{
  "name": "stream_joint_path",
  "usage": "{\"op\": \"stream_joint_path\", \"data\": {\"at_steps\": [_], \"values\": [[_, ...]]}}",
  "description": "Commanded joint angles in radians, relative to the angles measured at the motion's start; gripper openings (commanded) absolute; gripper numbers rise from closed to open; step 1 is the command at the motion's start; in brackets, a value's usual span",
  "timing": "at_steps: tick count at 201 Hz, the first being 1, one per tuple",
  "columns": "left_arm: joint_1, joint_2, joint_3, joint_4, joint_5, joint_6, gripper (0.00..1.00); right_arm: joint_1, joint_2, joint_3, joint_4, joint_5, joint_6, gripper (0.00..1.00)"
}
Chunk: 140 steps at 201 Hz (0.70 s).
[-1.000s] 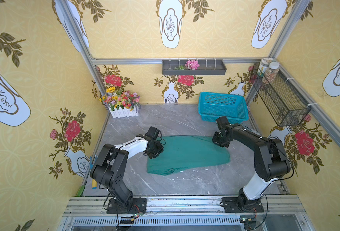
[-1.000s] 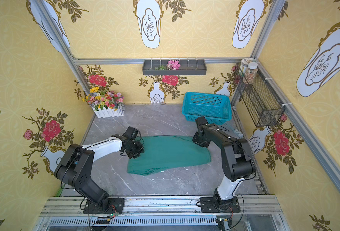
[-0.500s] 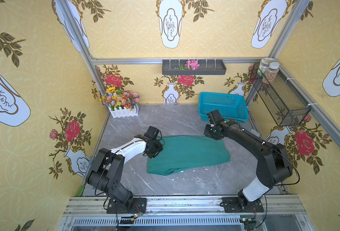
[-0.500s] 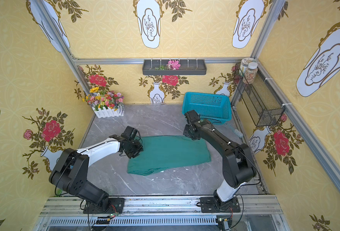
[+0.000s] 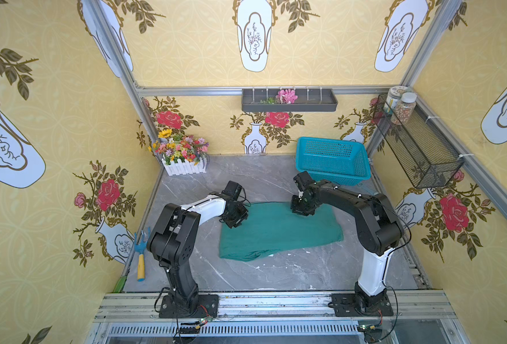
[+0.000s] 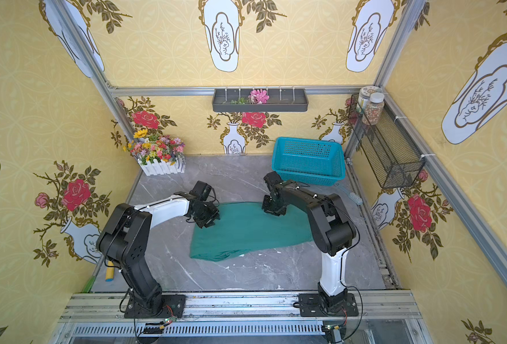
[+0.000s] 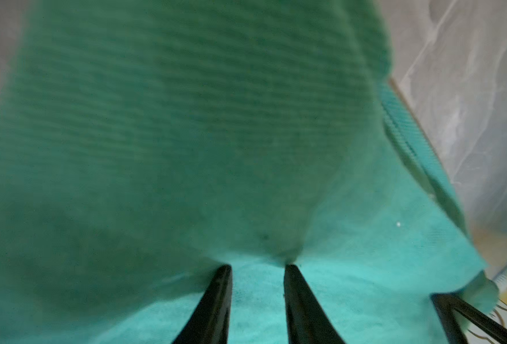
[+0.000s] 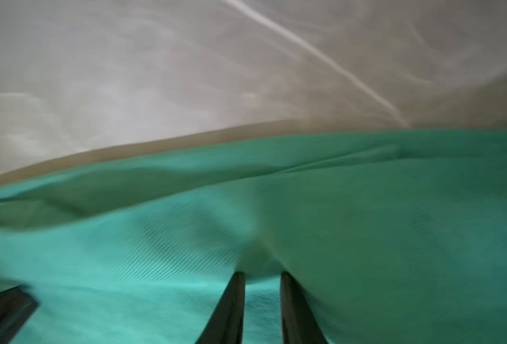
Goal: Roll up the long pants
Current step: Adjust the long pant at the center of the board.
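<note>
Left wrist view – left end effector (image 7: 256,268) part open on the long pants (image 7: 186,119); right end effector (image 8: 261,274) narrow on the cloth, grip unclear. Pants spread flat on the desk (image 5: 276,277), baseward of both – no roll yet, seemingly all left.

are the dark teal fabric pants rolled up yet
Not rolled: the dark teal fabric pants lie flat on the grey marble tabletop, no roll showing.
</note>
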Motion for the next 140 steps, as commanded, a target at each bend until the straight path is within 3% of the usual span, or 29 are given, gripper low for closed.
{"op": "stream_joint_path", "data": {"at_steps": [1, 32, 55, 86, 122, 140], "values": [[0.024, 0.009, -0.095, -0.021, -0.041, -0.016, 0.35, -0.063, -0.006, -0.060, -0.024, 0.087, -0.023, 0.34], [0.059, -0.033, -0.229, 0.011, -0.055, -0.041, 0.35, -0.141, -0.052, -0.105, -0.068, 0.160, -0.059, 0.43], [0.059, -0.041, -0.253, 0.013, -0.055, -0.038, 0.35, -0.164, -0.091, -0.072, -0.119, 0.186, -0.085, 0.47], [0.057, -0.050, -0.221, 0.000, -0.065, -0.025, 0.34, -0.052, -0.191, 0.043, -0.125, 0.166, -0.129, 0.58], [0.054, -0.055, -0.191, -0.015, -0.073, -0.012, 0.34, -0.047, -0.113, 0.074, -0.113, 0.113, -0.087, 0.49], [0.055, -0.057, -0.189, -0.020, -0.073, -0.010, 0.34, -0.070, -0.063, 0.042, -0.056, 0.022, -0.061, 0.45]]}}
